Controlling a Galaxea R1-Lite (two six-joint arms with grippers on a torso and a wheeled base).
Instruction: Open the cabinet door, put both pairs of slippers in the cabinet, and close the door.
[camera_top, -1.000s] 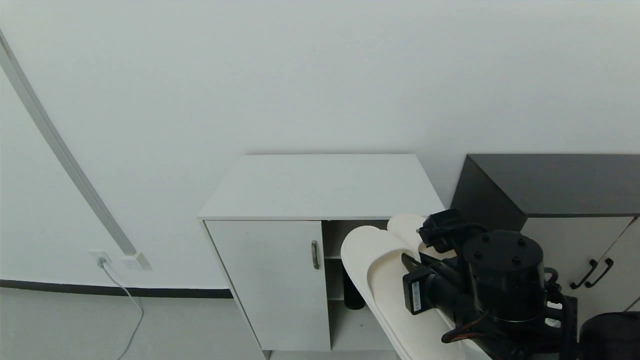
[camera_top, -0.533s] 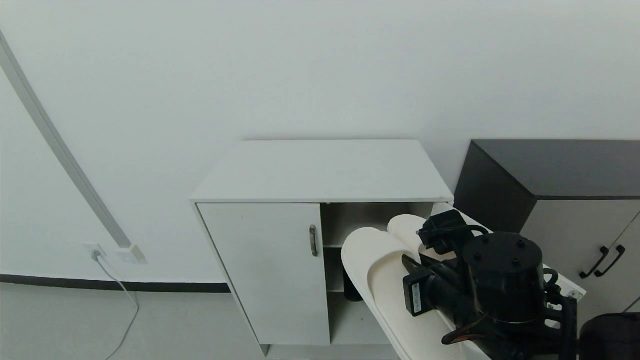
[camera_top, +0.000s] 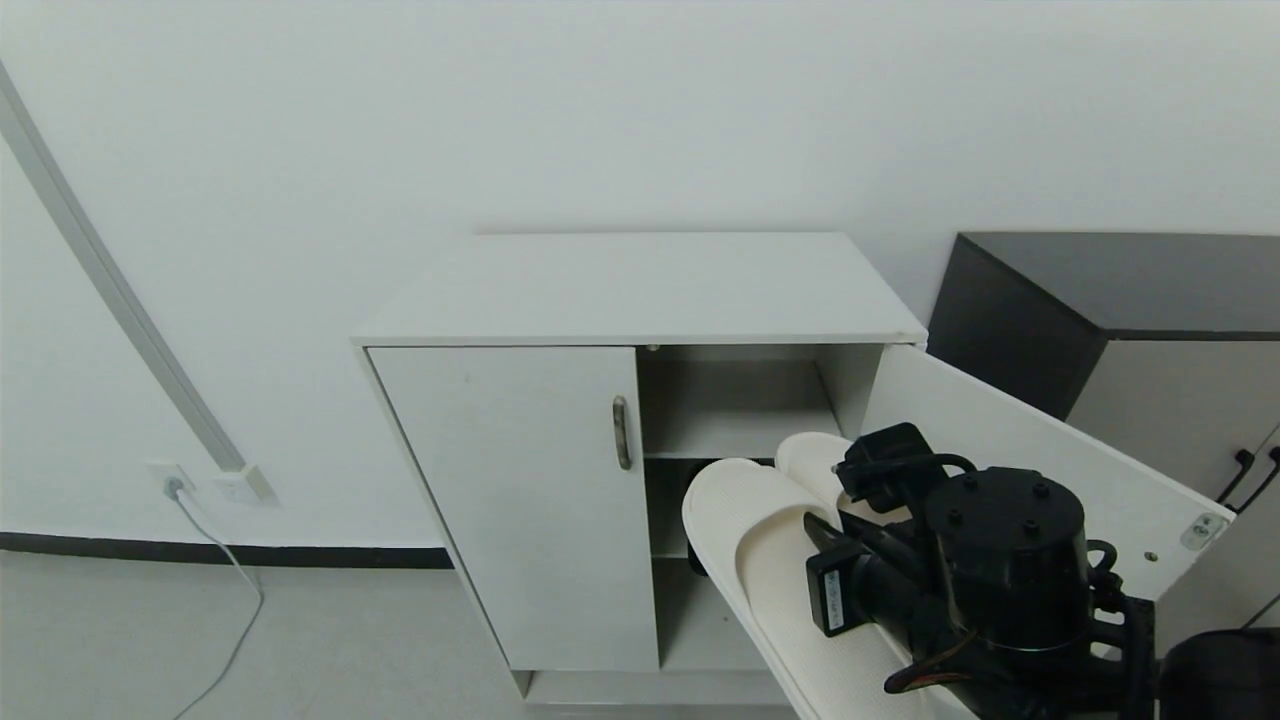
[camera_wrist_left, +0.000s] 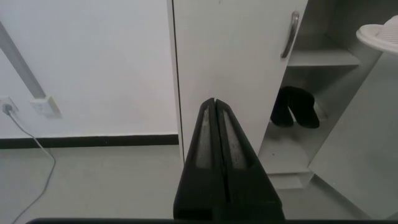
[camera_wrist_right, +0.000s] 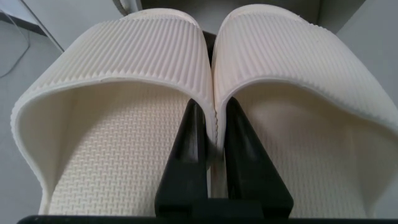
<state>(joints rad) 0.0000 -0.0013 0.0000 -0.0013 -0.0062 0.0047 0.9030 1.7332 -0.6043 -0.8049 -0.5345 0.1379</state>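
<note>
The white cabinet (camera_top: 640, 290) stands against the wall, its left door (camera_top: 520, 480) closed and its right door (camera_top: 1000, 450) swung open to the right. My right gripper (camera_wrist_right: 213, 112) is shut on the inner walls of a pair of cream slippers (camera_top: 760, 520), held side by side, toes toward the open compartment, at the height of the middle shelf. A pair of black slippers (camera_wrist_left: 297, 107) lies on a lower shelf inside. My left gripper (camera_wrist_left: 215, 102) is shut on nothing, low in front of the closed door.
A dark-topped cabinet (camera_top: 1100, 290) stands right of the open door. Further left on the wall are a slanted cable duct (camera_top: 100, 270) and a socket (camera_top: 170, 487) with a cable down to the grey floor (camera_top: 200, 640).
The whole head picture has shifted: the cabinet sits higher and larger, so the camera has moved. The open right door has come into sight. The cream slippers stay in my right gripper.
</note>
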